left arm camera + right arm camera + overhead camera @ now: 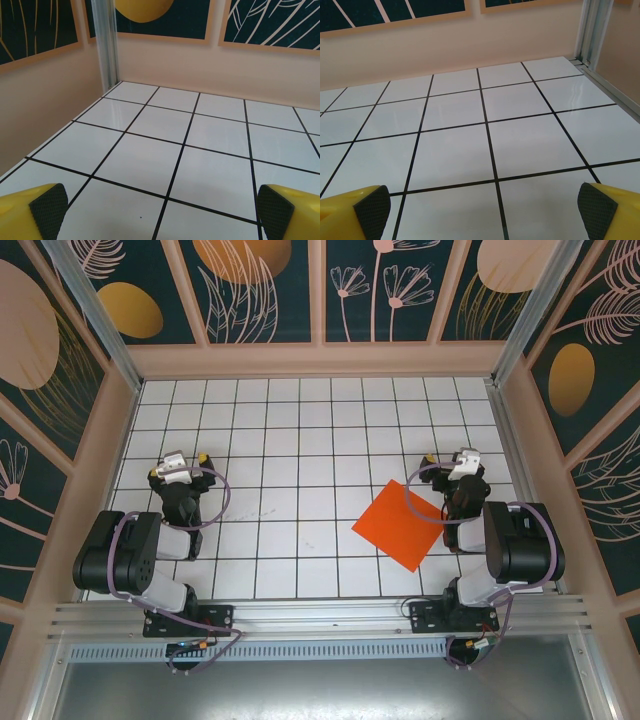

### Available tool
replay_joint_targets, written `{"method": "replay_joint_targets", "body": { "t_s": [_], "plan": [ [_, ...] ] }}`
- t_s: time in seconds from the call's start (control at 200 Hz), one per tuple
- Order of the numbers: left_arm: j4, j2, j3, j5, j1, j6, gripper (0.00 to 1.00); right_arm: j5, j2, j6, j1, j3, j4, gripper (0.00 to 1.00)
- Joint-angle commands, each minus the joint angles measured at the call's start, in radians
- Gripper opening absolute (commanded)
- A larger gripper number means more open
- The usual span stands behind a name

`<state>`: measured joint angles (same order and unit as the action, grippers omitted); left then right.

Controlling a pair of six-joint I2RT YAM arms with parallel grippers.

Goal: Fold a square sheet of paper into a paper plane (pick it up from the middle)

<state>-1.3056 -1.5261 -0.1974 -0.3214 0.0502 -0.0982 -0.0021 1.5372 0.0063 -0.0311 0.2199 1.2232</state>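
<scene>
The square sheet of paper (400, 524) is bright orange and lies flat on the tiled table, turned like a diamond, right of centre. No fold shows in it. My right gripper (453, 459) hovers just beyond the sheet's right corner, and the right arm covers that corner. Its jaws are open, and in the right wrist view the gripper (482, 210) has bare tiles between its yellow fingers (370, 210). My left gripper (182, 458) stands far to the left of the sheet, open too. In the left wrist view the gripper (160, 210) frames bare tiles between black pads (47, 205).
The white tiled table (300, 430) is walled in by pink panels on three sides. Aluminium posts (107, 45) stand at the back corners. A metal rail (320, 615) runs along the near edge by both arm bases.
</scene>
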Motion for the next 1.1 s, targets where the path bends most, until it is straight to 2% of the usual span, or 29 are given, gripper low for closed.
{"method": "replay_joint_targets", "body": {
  "t_s": [0.0,0.691,0.846,1.096],
  "plan": [
    [-0.023,0.002,-0.013,0.007,-0.007,-0.003,0.99,-0.023,0.004,0.008,-0.005,0.017,0.016,0.99],
    [-0.025,0.005,-0.012,0.010,-0.007,-0.002,0.99,-0.038,0.003,0.003,-0.005,0.016,0.020,0.99],
    [-0.036,0.007,-0.004,0.110,-0.007,0.037,0.99,-0.034,-0.006,-0.017,0.010,-0.002,0.041,0.99],
    [-0.062,0.047,0.030,0.140,-0.007,0.044,0.99,-0.053,-0.050,-0.040,0.023,-0.066,0.121,0.99]
  ]
}}
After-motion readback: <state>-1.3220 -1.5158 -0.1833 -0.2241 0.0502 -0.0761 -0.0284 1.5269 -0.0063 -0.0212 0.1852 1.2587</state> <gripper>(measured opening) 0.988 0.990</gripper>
